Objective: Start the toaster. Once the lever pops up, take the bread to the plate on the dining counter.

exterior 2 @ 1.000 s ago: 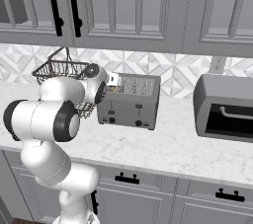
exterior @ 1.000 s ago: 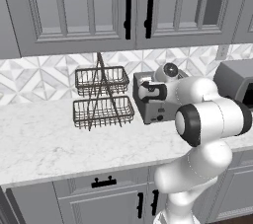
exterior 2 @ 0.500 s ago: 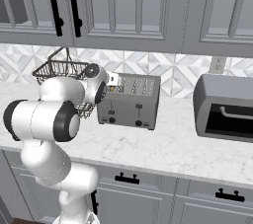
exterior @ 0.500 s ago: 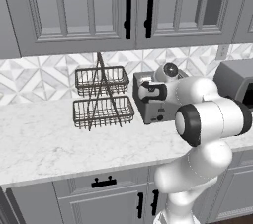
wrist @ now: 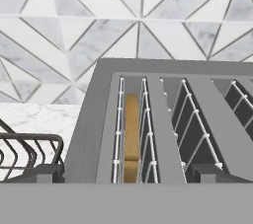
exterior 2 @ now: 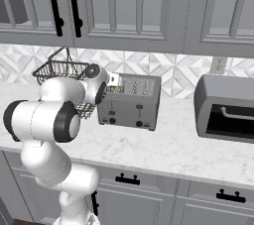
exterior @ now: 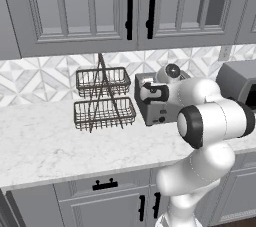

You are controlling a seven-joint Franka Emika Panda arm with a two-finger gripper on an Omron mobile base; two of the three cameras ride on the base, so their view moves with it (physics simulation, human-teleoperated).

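The grey metal toaster (exterior: 156,108) (exterior 2: 130,102) stands on the kitchen worktop against the tiled wall. Seen from the hand, the toaster (wrist: 94,119) shows its slots from above, and the tan bread (wrist: 131,129) sits deep in the leftmost slot. My gripper (wrist: 127,173) hovers just above that end of the toaster, open, its fingertips (wrist: 49,172) wide apart on either side of the bread's slot and holding nothing. The hand (exterior: 152,92) (exterior 2: 105,84) sits over the toaster's left end. The plate and the dining counter are out of view.
A two-tier wire basket rack (exterior: 102,98) (exterior 2: 57,73) (wrist: 27,151) stands close to the toaster's left. A larger toaster oven (exterior: 239,85) (exterior 2: 225,107) sits to the right. Wall cabinets (exterior: 135,6) hang overhead. The worktop's front edge (exterior: 75,168) runs below.
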